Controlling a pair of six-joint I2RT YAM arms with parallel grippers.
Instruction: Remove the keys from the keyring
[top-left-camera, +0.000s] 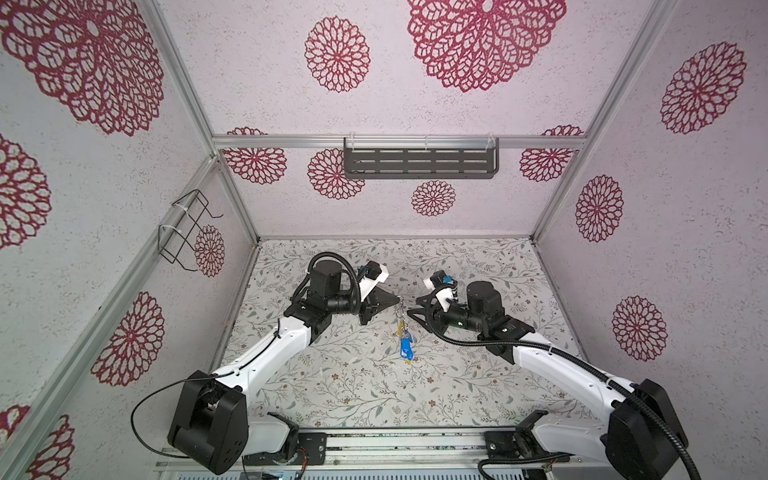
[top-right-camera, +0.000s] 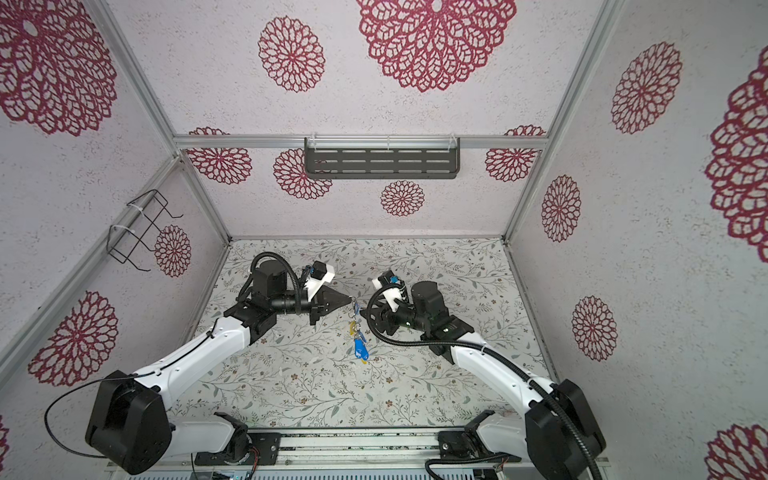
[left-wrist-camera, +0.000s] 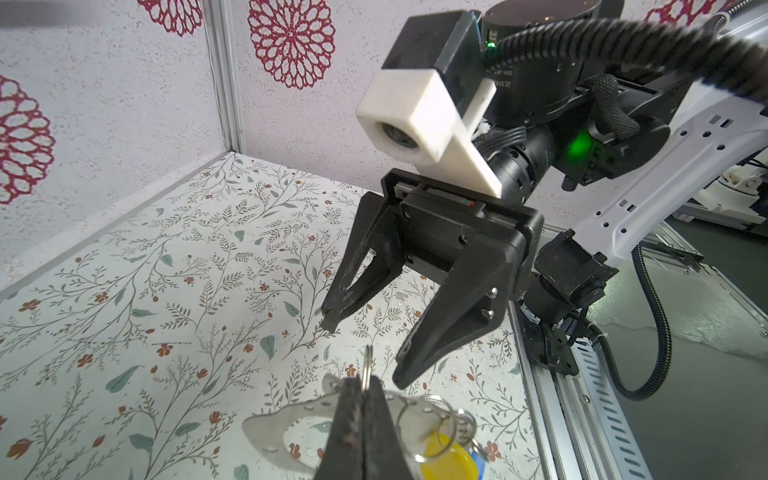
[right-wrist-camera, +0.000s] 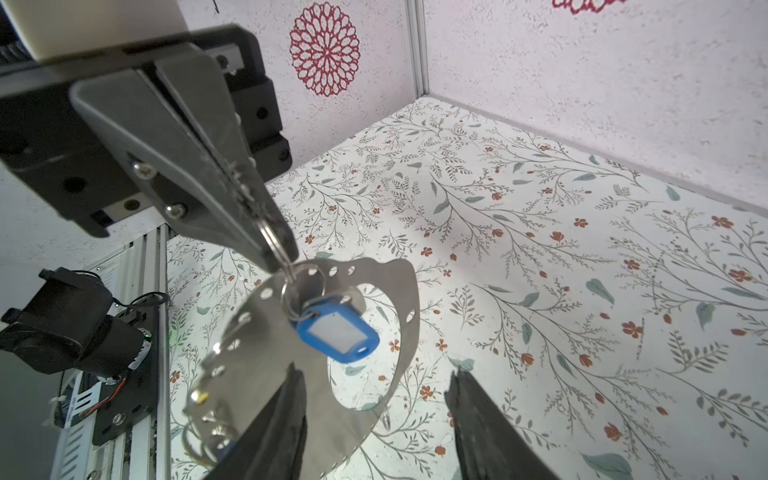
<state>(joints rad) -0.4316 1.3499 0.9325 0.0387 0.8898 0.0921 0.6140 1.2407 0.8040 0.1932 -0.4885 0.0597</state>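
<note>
Keys (top-left-camera: 405, 347): hanging bunched below the keyring (right-wrist-camera: 257, 332), near centre;
Keyring: dangling above the surface (right-wrist-camera: 540, 249) from a small split ring (right-wrist-camera: 271, 236);
Left fingers (right-wrist-camera: 245, 216): pinching that ring, fully closed;
Right fingers (left-wrist-camera: 440, 328): hovering apart, empty, just right;
Risk: thin pinch slipping; whole bunch dropping

One keyring (right-wrist-camera: 257, 340), one shelf (top-left-camera: 419, 164), one wire rack (top-left-camera: 185, 226), two grippers (left gripper (right-wrist-camera: 276, 253), right gripper (left-wrist-camera: 365, 351)), keys (top-left-camera: 405, 351) too bunched for counting.

Left arm (top-left-camera: 266, 353) reaches in from the near edge, elbow bent, wrist turned toward the centre. My left fingers (right-wrist-camera: 199, 166) are pressed together, tips pinching a small split ring (right-wrist-camera: 272, 237). Right arm (top-left-camera: 552, 365) mirrors it. My right fingers (left-wrist-camera: 451, 316) are spread apart, gripping nothing, tips near the left tips.
</note>
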